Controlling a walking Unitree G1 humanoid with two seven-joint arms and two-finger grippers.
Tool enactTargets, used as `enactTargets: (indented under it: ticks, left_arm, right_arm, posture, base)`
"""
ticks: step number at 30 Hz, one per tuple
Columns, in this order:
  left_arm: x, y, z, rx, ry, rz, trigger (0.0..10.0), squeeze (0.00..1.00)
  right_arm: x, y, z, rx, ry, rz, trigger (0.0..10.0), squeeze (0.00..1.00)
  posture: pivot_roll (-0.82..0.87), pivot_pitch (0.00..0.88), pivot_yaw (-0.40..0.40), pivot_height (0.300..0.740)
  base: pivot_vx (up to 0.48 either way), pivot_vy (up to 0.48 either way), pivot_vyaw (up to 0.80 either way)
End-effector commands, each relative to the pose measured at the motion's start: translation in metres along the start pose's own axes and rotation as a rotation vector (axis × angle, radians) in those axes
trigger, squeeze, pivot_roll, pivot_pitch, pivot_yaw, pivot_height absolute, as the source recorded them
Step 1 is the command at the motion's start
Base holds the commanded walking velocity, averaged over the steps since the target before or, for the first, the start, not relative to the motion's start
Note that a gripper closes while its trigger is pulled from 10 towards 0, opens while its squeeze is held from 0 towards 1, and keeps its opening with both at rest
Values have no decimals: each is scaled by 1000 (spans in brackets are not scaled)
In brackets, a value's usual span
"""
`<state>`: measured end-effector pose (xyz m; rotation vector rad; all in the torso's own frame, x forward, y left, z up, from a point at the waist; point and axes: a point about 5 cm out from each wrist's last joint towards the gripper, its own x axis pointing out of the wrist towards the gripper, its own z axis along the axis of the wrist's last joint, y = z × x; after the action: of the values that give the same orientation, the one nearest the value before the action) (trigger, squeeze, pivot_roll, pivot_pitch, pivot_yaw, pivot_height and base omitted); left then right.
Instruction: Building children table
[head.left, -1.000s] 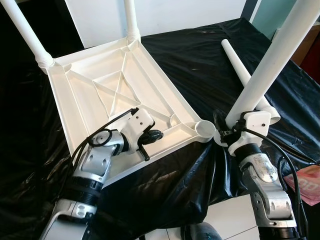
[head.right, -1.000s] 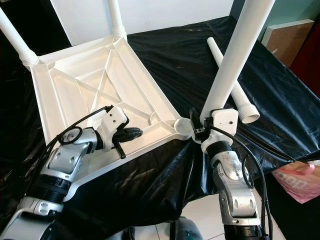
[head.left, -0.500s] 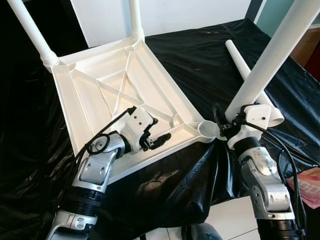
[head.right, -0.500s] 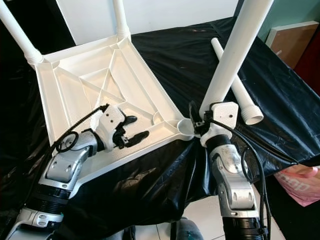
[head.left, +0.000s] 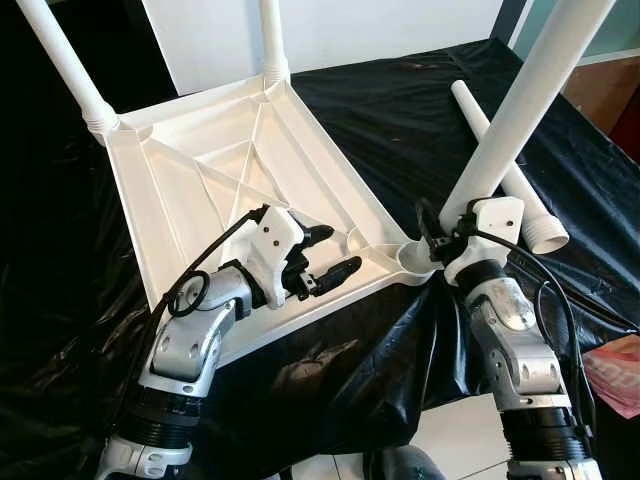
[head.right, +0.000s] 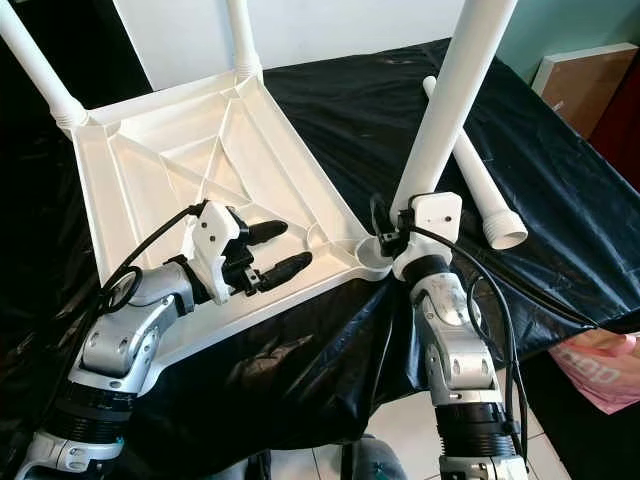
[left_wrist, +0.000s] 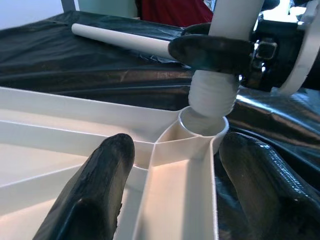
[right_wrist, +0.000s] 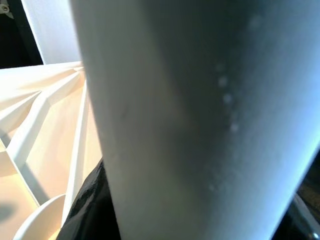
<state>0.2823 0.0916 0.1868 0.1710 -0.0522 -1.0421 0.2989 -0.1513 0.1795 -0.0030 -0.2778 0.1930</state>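
The white table top lies upside down on a black sheet, with two legs standing in its far corners. My right gripper is shut on a third white leg, held tilted. The leg's threaded end sits at the mouth of the near-right corner socket. My left gripper is open just over the table top's near rim, and its fingers point at that socket. A fourth leg lies loose on the sheet behind the right arm.
The black sheet hangs over the near edge, with white floor tiles below. A pink thing lies at the lower right. A brown board leans at the far right.
My left gripper has opened, come up off the near rim and swung its fingers toward the corner socket. My right gripper has brought the leg's lower end leftward to the socket.
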Motion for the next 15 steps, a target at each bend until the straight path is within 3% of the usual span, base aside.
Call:
enactTargets:
  ticks: [1,7,15]
  left_arm:
    - [-2,-10,-1,-21,-2,-151,10000,0]
    - [-1,-19,-8,-72,11,-182,10000,0]
    - [-1,-26,-11,-87,40,-219,10000,0]
  right_arm:
    - [0,1,-2,14,-4,9,10000,0]
    - [-2,11,-15,8,32,75,10000,0]
    - [-4,7,-30,3,67,86,10000,0]
  posture:
    - [-13,148,6,740]
    - [-10,148,1,740]
    - [-12,144,5,740]
  base:
    - [0,0,0]
    - [0,0,0]
    - [0,0,0]
